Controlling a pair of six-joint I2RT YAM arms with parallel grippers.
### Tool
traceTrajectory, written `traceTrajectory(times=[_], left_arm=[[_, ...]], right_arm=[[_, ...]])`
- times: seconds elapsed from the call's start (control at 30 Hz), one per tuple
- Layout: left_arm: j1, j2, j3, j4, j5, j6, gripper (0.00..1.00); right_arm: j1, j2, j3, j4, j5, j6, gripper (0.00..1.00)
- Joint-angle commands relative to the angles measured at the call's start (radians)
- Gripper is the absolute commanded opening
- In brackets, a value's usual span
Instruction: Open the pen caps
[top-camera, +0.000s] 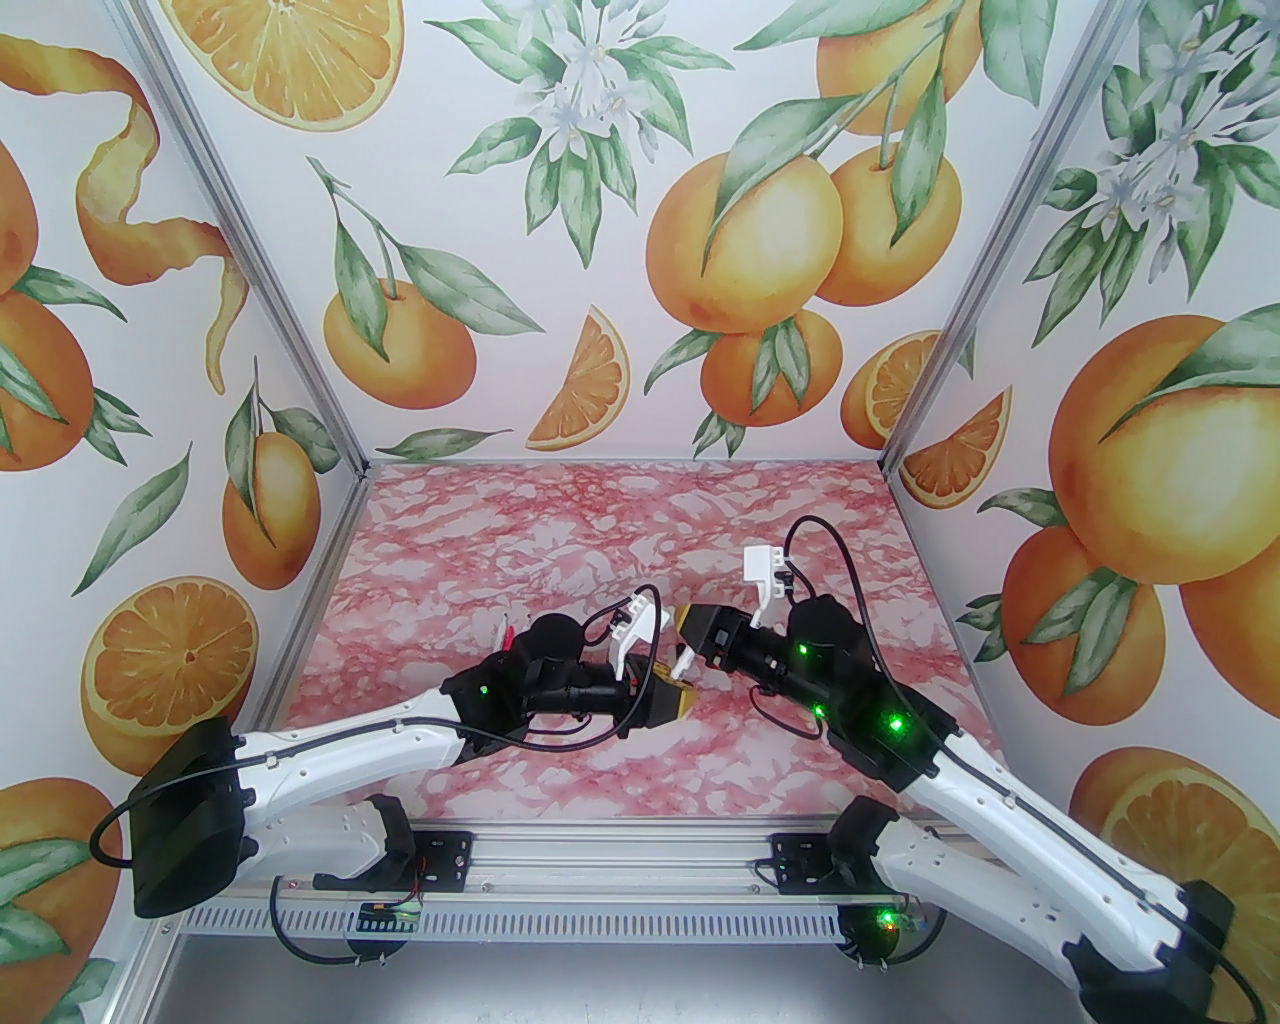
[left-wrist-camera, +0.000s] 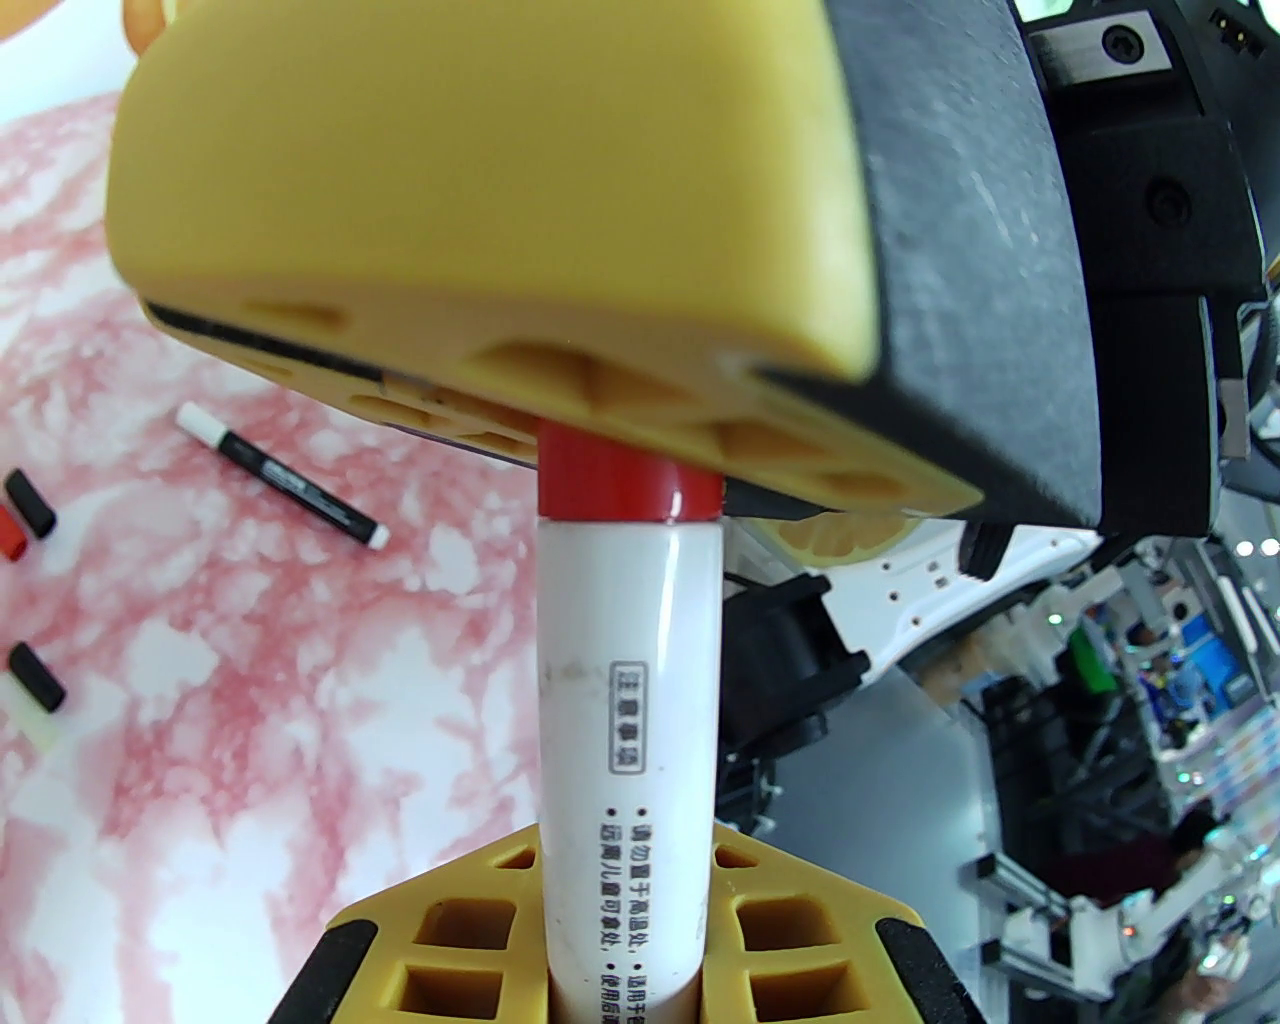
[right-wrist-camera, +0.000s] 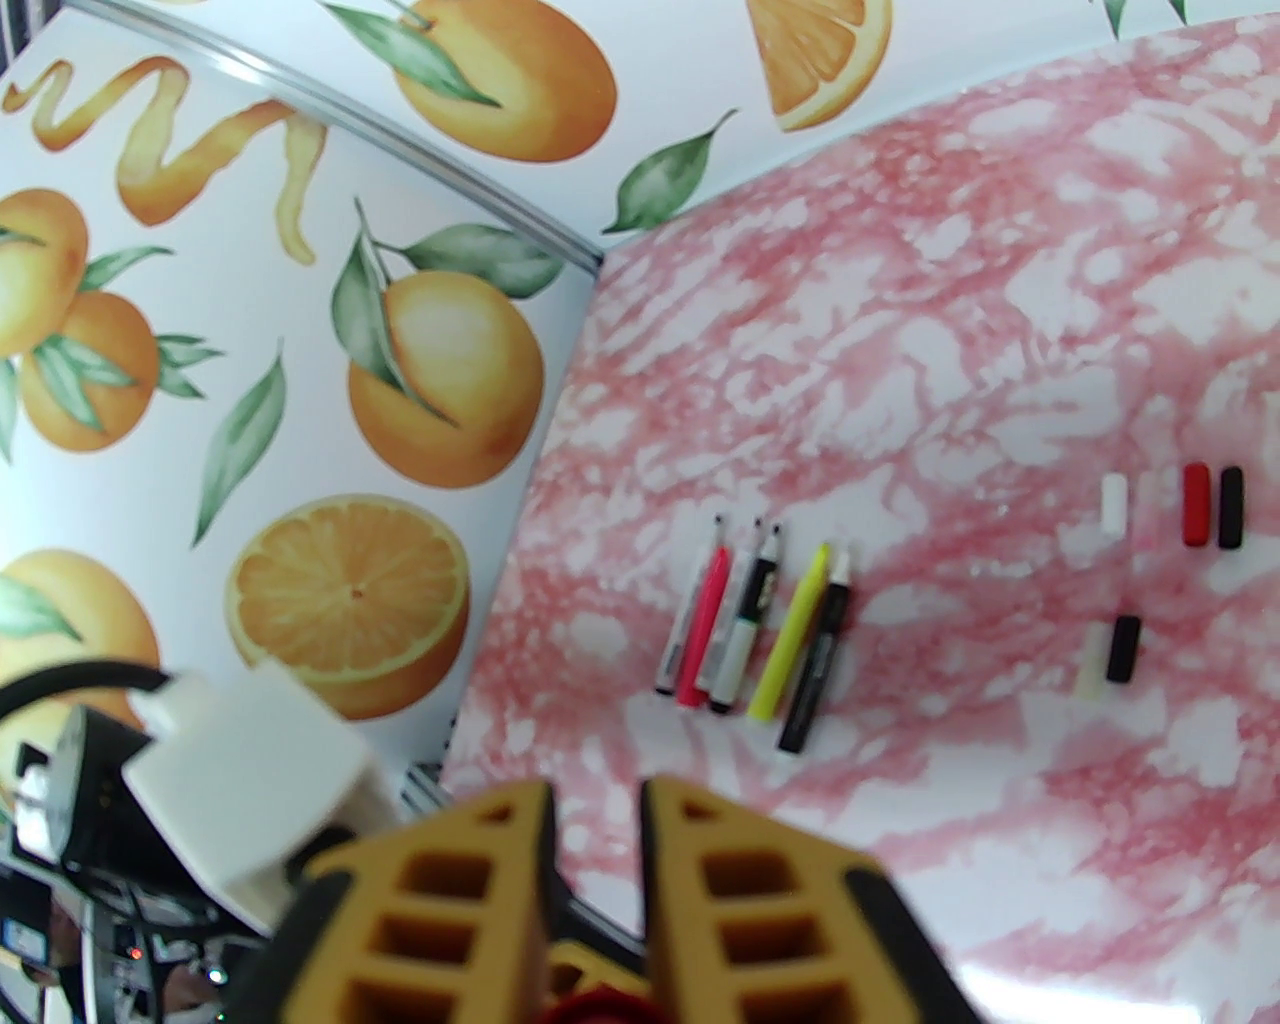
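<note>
Red cap upper end hidden within right gripper; white pen below cap cut off at frame bottom.

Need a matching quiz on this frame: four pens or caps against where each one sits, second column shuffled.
Things:
1 red-capped pen
2 yellow pen
3 loose red cap
4 pink pen

Places:
A on the table, beside a black cap
B barrel in the left gripper, cap end in the right gripper
C on the table, next to the black pen
D on the table, among the white pens

Pairs: 1-B, 2-C, 3-A, 4-D
</note>
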Motion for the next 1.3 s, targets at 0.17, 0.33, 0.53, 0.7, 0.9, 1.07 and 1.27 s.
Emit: traceTrajectory(times=[0.17,0.33,0.53,0.7,0.9,1.07,1.27], left_arm=[[-0.046,-0.005,0.048,-0.212,-0.099,0.079,0.00],[-0.051,0.002,0.049,-0.185,-0.073,0.071,0.00],[-0.048,0.010,0.031,-0.092,-0.017,0.023,0.00],[-0.028,-0.025,0.015,-0.085,-0.023,0.013,0.00],[0.005,-0.102,0.001,-0.149,-0.070,0.037,0.00],[0.011,-0.167,0.031,-0.308,-0.196,0.102,0.00],[0.011,-0.207,0.020,-0.385,-0.292,0.122,0.00]], right_arm=[[-0.123,-0.010,0.097,-0.153,0.252,-0.025,0.12],[-0.193,-0.008,0.110,-0.186,0.248,-0.026,0.11],[-0.217,-0.015,0.096,-0.108,0.199,-0.083,0.11],[-0.234,0.004,0.081,-0.099,0.077,-0.177,0.13],[-0.235,0.070,0.112,-0.277,0.024,-0.350,0.14],[-0.236,0.138,0.074,-0.328,0.066,-0.382,0.15],[-0.214,0.312,0.075,-0.340,0.091,-0.385,0.15]])
